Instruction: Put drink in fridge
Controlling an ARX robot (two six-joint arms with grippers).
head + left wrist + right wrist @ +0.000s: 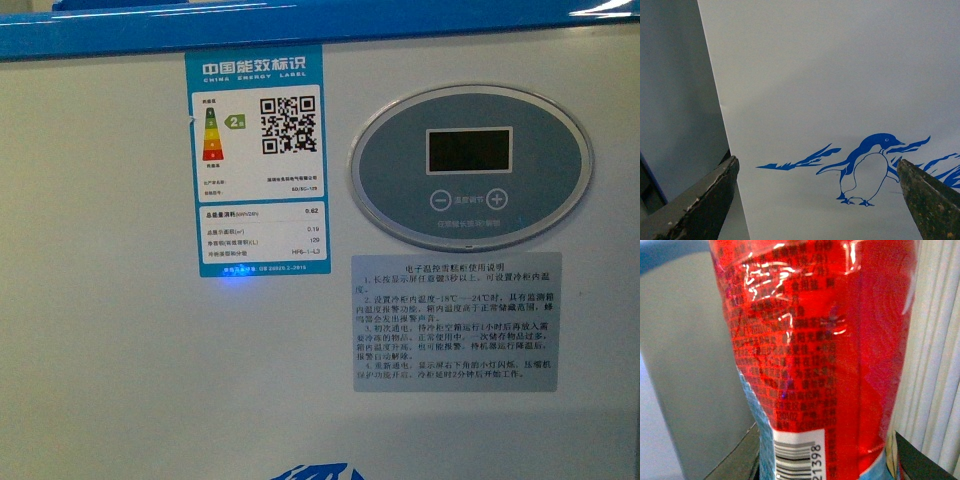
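Note:
The fridge (120, 360) fills the front view: white front wall, blue top rim, an energy label and an oval control panel (470, 165). Neither arm shows there. In the left wrist view my left gripper (817, 172) is open and empty, its dark fingers (700, 200) spread before the fridge's white front (830, 75) with the blue penguin picture (867, 167). In the right wrist view my right gripper (827, 460) is shut on the drink (825, 355); its red label with a barcode fills the frame. The cap and the liquid are out of view.
A grey wall or side surface (675, 100) lies beside the fridge's corner in the left wrist view. A white ribbed surface (935, 350) stands behind the drink in the right wrist view, with a grey panel (695, 380) on the other side.

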